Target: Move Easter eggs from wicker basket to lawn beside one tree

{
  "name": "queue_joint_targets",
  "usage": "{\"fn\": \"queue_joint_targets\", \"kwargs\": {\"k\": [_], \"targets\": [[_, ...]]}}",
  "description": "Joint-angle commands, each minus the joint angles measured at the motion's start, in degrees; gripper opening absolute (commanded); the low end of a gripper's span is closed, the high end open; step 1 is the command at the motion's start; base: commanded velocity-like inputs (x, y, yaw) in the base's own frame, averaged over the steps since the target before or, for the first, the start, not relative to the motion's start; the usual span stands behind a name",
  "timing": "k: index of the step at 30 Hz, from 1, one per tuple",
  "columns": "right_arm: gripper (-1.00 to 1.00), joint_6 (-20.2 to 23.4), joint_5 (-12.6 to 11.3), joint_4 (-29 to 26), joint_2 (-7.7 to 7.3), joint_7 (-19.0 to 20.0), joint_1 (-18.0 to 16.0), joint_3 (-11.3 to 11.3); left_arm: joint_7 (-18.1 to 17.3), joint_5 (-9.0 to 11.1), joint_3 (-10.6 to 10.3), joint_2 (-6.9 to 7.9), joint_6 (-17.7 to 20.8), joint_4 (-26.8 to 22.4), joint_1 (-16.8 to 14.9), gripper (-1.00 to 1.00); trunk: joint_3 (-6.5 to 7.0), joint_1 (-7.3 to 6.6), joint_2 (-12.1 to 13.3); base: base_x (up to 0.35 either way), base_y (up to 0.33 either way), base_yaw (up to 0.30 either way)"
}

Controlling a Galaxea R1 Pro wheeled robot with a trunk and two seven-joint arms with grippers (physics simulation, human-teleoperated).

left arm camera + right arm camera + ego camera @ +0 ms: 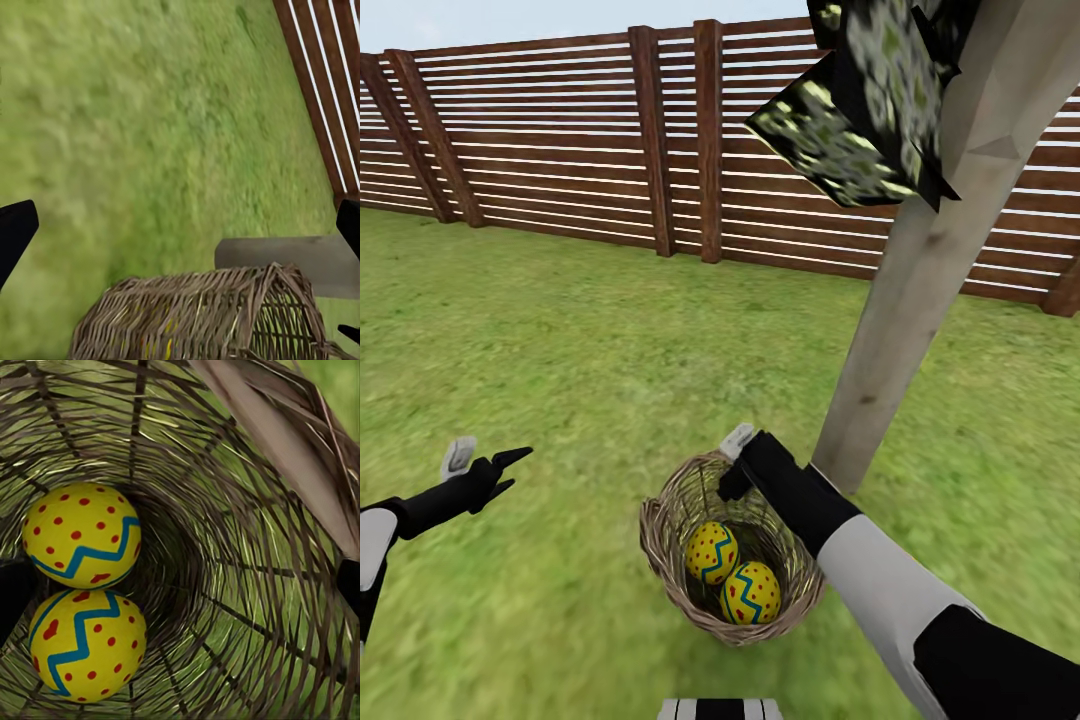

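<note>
Beside the smooth trunk, open-woven wicker basket cradles two dotted eggs; left pincer apart.

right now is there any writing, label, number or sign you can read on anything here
None. The two eggs in the basket carry only red dots and a blue zigzag, no letters. The fence, tree trunk and both grippers show no text.

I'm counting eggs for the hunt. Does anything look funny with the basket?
Yes. The basket holds just two eggs, though three belong to the hunt. It also looks tipped, its mouth leaning toward the tree and the right gripper at its rim. No third egg is visible on the grass.
</note>
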Motion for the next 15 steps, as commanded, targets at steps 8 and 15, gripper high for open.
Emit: {"fn": "queue_joint_targets", "kwargs": {"k": [8, 15], "targets": [[1.00, -1.6, 2.5, 2.5, -0.84, 3.1, -0.8, 2.6, -0.3, -0.2, -0.1, -0.13, 0.2, 0.1, 0.0, 1.00, -0.05, -0.01, 0.0, 0.000, 0.000, 0.000], [1.00, -3.8, 4.8, 4.8, -0.72, 5.3, -2.7, 4.9, -0.3, -0.2, -0.3, -0.44, 0.2, 0.1, 0.0, 1.00, 0.62, -0.09, 0.0, 0.000, 0.000, 0.000]]}}
